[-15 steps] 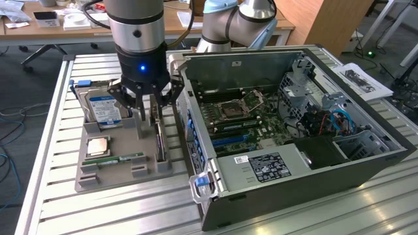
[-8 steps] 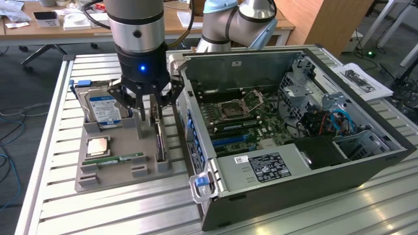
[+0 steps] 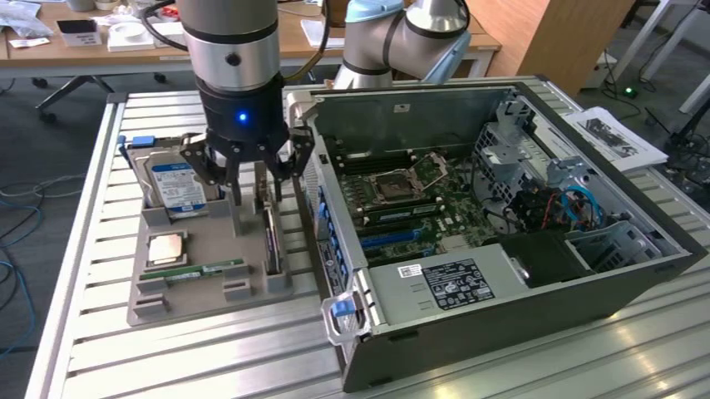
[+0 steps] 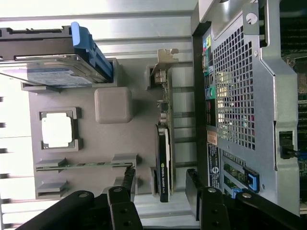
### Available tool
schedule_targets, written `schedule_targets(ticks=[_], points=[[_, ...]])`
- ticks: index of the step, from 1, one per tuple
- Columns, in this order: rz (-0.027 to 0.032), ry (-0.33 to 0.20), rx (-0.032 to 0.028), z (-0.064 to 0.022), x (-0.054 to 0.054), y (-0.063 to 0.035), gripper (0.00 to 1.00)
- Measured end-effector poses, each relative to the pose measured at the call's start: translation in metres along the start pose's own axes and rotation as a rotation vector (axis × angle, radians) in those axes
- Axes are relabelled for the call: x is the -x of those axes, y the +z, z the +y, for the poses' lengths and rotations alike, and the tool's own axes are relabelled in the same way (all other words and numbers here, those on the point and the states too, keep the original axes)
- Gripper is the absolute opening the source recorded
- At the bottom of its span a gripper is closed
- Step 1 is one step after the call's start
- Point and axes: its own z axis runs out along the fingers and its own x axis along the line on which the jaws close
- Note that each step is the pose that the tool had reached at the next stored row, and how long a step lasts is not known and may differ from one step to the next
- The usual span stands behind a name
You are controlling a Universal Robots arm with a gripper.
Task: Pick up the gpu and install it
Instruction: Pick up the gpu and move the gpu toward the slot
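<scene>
The gpu stands on its edge in a slot of the grey parts tray, right beside the open computer case. In the wrist view the gpu shows as a thin green card with a black cooler and a silver end bracket. My gripper hangs directly above it and is open. One finger and the other finger straddle the card, with a gap on each side. Nothing is held.
The tray also holds a silver hard drive with a blue label, a processor chip and a narrow memory stick. The motherboard lies exposed inside the case. A second arm's base stands behind, and papers lie at the exterior view's right.
</scene>
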Motion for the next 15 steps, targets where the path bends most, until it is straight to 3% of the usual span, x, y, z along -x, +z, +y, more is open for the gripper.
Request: schedule_targets(ticks=[9, 15], points=[[0.0003, 0.0, 0.0, -0.0008, 0.0, 0.016, 0.55], [0.0004, 0.0, -0.0001, -0.0009, 0.0, 0.0193, 0.55]])
